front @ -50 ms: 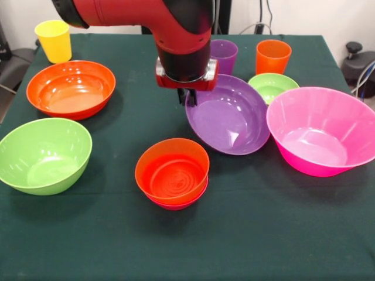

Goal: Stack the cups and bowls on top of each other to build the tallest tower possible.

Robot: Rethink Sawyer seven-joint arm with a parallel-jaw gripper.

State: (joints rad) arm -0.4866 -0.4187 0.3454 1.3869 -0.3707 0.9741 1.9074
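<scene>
The tower stands front centre: a small orange bowl [173, 174] nested in a small red-magenta bowl [176, 204]. Behind it my gripper [187, 97] hangs low at the left rim of the purple bowl [229, 120], which sits tilted; whether it grips the rim is unclear. A small green bowl [272, 86] lies behind the purple one, and the huge pink bowl [324, 132] is on the right. On the left are the large orange bowl [70, 89] and the lime green bowl [44, 155]. The yellow cup [54, 40], purple cup [226, 55] and orange cup [273, 55] stand upright at the back.
The dark green tablecloth [252, 234] covers the table, with open cloth along the front. The red arm [140, 14] crosses the top of the view. Dark equipment [357, 64] sits beyond the right edge.
</scene>
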